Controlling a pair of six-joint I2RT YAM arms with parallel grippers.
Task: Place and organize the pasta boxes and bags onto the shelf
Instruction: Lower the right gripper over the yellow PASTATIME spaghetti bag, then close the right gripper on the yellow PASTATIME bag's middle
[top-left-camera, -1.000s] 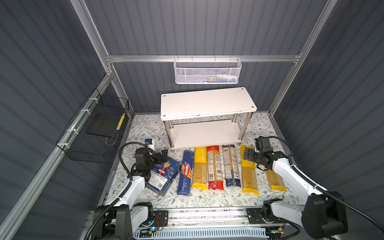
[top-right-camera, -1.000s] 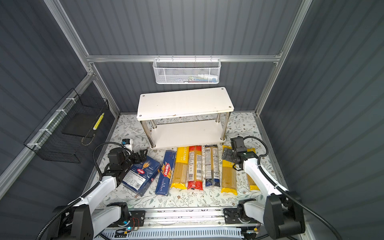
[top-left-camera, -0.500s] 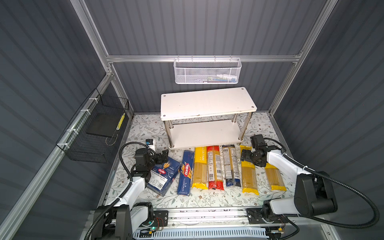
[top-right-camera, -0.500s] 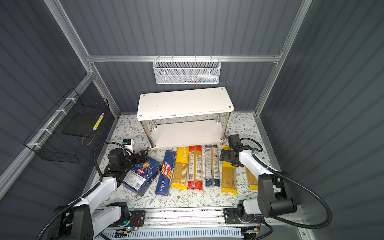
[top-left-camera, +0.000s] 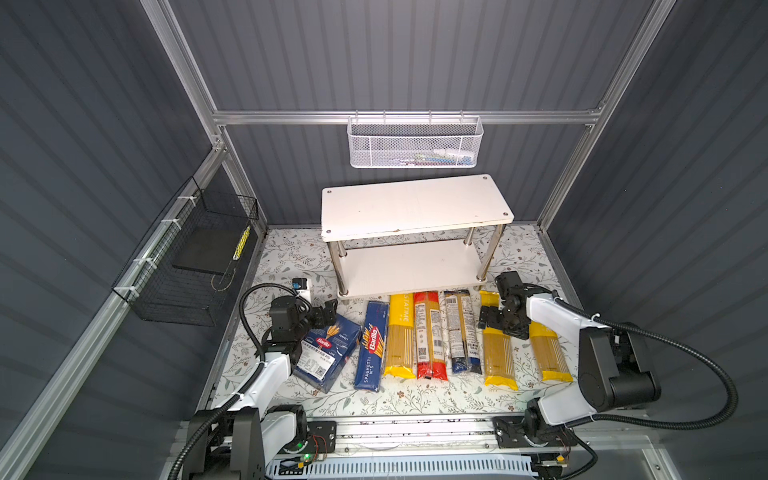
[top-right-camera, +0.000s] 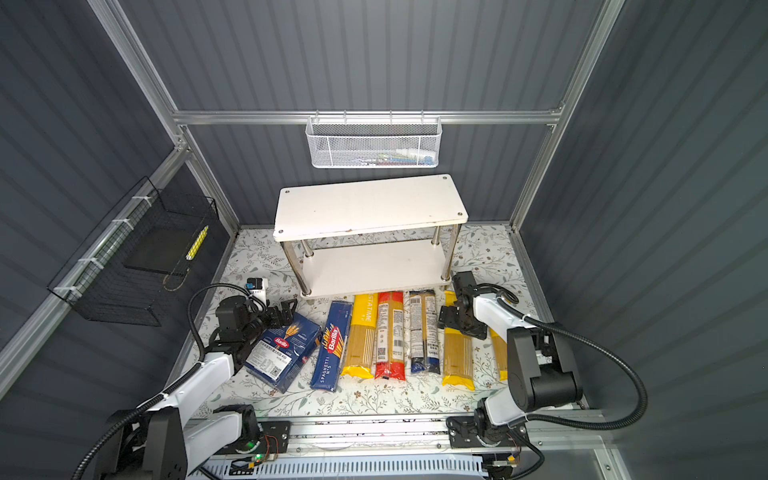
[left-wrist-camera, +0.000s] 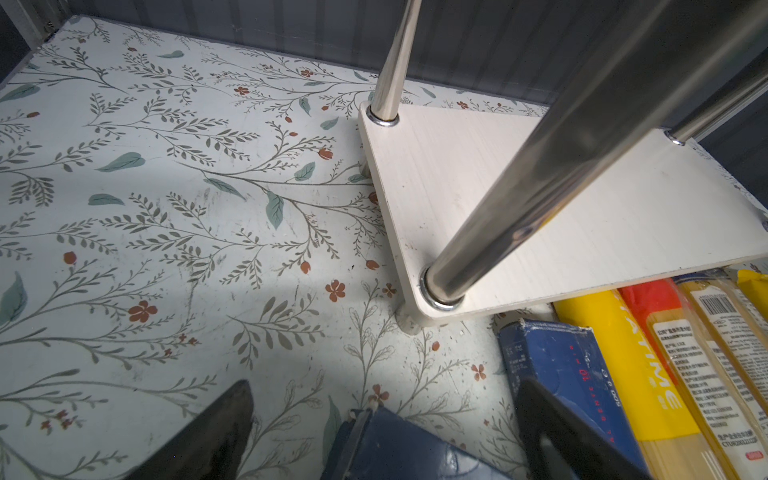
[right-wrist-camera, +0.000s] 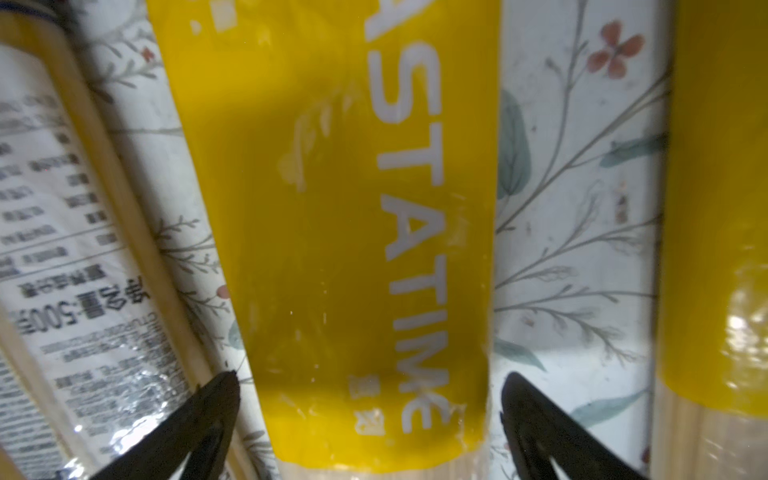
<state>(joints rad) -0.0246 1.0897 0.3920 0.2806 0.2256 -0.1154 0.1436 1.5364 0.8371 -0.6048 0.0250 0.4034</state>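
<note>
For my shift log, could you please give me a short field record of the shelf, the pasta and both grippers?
shelf: both boards bare of pasta
boxes: wide Barilla box and narrow spaghetti box, flat on the table
bags: five, side by side on the table
left gripper: open, at the wide Barilla box's corner
right gripper: open, straddling a yellow PASTATIME bag
</note>
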